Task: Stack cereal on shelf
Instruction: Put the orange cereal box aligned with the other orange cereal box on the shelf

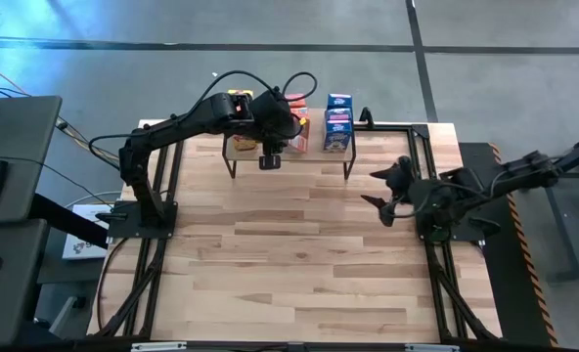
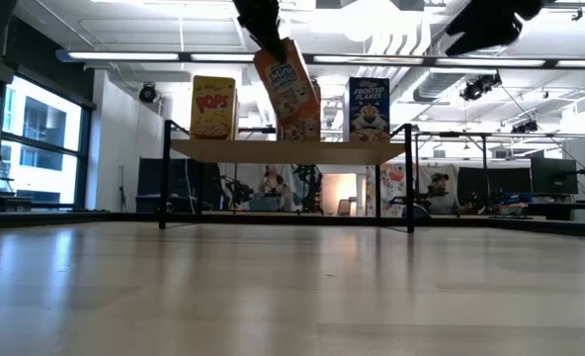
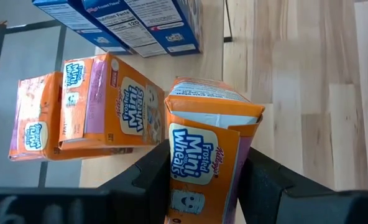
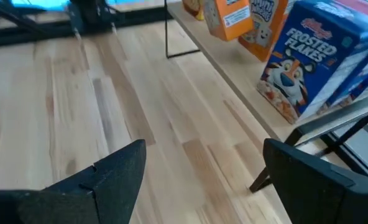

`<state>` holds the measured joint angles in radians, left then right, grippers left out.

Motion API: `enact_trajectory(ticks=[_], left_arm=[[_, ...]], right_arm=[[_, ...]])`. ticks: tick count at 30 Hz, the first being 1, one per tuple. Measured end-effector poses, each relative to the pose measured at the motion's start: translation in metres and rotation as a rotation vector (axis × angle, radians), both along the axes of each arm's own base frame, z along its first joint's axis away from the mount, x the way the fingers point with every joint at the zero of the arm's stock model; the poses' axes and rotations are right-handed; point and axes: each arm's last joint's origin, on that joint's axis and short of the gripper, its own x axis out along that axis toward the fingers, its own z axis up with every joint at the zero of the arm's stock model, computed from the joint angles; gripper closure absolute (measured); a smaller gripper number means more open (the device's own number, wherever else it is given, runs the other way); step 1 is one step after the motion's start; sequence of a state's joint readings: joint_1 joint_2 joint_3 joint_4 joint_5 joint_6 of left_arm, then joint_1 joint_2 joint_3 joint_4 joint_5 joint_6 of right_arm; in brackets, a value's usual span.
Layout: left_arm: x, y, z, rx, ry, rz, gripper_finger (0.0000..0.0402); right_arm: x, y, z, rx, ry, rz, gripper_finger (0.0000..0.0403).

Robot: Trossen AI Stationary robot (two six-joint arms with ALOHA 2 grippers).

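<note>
Left fingers [image 3: 165, 174] clamp an orange cereal box [image 3: 206, 162] above the shelf [image 2: 283, 149]; right fingers [image 4: 296, 180] spread empty over the wooden tabletop [image 1: 299, 254].

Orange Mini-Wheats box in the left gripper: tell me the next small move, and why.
Probably lower it and level it onto the shelf beside the other orange boxes. The left gripper grips the orange Mini-Wheats box, which the low view shows tilted and raised above the shelf top. The right gripper waits open over the table.
</note>
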<state>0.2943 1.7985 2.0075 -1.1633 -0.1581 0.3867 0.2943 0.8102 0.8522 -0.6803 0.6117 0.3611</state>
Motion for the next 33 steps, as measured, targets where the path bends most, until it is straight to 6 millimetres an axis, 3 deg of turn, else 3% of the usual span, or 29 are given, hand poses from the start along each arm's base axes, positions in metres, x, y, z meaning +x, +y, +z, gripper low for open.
enact_trajectory(ticks=[16, 23, 33], left_arm=[[0.0, 0.0, 0.0, -0.009, -0.007, 0.015, 0.0259], [0.0, 0.0, 0.0, -0.009, -0.007, 0.015, 0.0259], [0.0, 0.0, 0.0, -0.009, -0.007, 0.015, 0.0259]], right_arm=[[-0.051, -0.016, -0.09, 0.009, -0.273, 0.005, 0.0086], [-0.057, -0.016, -0.118, 0.06, -0.353, 0.097, 0.0086], [-0.056, -0.012, -0.141, 0.133, -0.46, 0.199, 0.0086]])
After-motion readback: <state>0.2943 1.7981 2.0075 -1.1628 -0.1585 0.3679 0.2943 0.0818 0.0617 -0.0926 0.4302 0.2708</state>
